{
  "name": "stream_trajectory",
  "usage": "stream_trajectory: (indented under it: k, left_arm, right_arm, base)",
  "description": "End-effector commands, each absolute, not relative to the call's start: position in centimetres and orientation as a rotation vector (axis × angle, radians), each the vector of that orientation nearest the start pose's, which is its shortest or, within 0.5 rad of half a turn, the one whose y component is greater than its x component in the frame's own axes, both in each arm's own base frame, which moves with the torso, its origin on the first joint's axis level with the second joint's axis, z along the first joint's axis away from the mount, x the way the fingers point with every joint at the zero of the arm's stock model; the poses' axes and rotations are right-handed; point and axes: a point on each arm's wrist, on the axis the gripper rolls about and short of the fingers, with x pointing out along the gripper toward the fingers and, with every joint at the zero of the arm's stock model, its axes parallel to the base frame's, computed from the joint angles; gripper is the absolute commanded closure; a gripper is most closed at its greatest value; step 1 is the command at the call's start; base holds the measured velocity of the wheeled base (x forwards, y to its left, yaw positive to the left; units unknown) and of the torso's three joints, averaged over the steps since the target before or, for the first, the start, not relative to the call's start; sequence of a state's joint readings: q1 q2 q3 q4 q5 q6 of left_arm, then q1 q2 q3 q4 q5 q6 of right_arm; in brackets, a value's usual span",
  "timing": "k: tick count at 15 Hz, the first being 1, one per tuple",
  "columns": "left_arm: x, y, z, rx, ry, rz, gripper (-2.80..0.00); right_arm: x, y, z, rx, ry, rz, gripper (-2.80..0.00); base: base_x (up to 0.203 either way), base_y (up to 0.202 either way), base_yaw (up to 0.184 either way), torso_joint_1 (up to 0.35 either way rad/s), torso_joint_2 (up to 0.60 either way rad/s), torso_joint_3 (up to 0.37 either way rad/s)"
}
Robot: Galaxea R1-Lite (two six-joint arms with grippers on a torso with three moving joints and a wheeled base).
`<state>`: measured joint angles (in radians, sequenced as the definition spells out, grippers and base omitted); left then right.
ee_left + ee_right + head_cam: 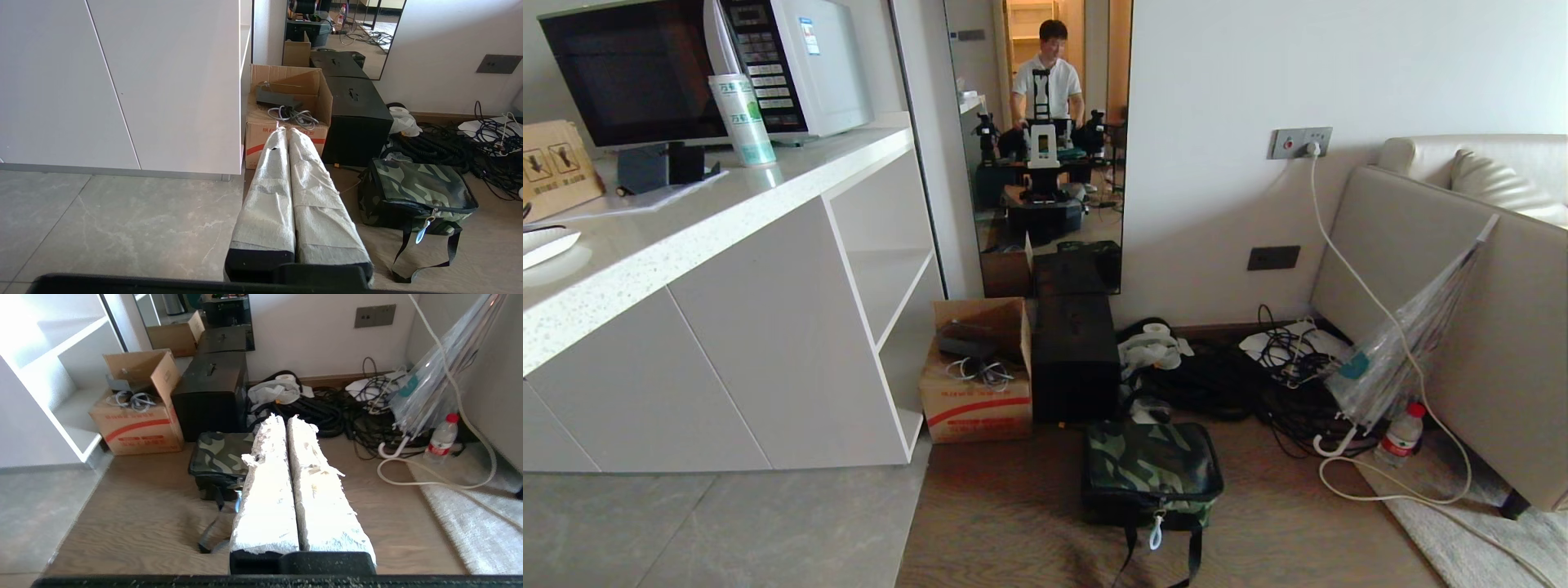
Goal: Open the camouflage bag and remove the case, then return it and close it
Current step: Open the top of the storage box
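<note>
Camouflage bag [1150,469]: soft, rectangular, green-black-tan fabric with black trim. It lies flat on the wooden floor [1013,523], zipped shut, with a white zipper pull [1156,535] hanging at its near edge and a black strap [1194,557] trailing toward the robot. The case is not visible in any view.

Left tool [286,132]: both fingers wrapped in white padding, pressed together along their full length, holding nothing. It hangs above the floor, apart from the bag.

Right tool [284,418]: padded fingers likewise closed against each other, empty, raised over the floor with the bag lying beyond and below its tips. No contact with the bag.

Surroundings: a plain black box [1074,355] stands just behind the bag, with an open brown cardboard carton [977,371] beside it against the white cabinet [768,327]. Black cables [1258,384], a clear folded umbrella [1405,343] and a water bottle [1402,433] lie near the sofa [1486,310].
</note>
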<state>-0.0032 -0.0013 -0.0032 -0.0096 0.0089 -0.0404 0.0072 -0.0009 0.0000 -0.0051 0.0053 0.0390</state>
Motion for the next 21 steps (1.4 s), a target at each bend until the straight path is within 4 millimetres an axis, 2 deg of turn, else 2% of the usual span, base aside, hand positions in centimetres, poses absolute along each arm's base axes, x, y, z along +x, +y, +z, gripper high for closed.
stream_trajectory:
  k: [1,21]
  left_arm:
    - [-2.3,0.03,7.74,-0.042,-0.014,0.006,0.0]
    - [-2.31,0.03,7.74,-0.042,-0.015,0.006,0.0]
  right_arm:
    - [-2.27,-0.01,7.57,0.051,-0.004,0.012,0.0]
    - [-2.27,-0.01,7.57,0.051,-0.004,0.012,0.0]
  base:
    - [0.0,0.0,0.0,0.0,0.0,0.0]
    - [0.0,0.0,0.0,0.0,0.0,-0.018]
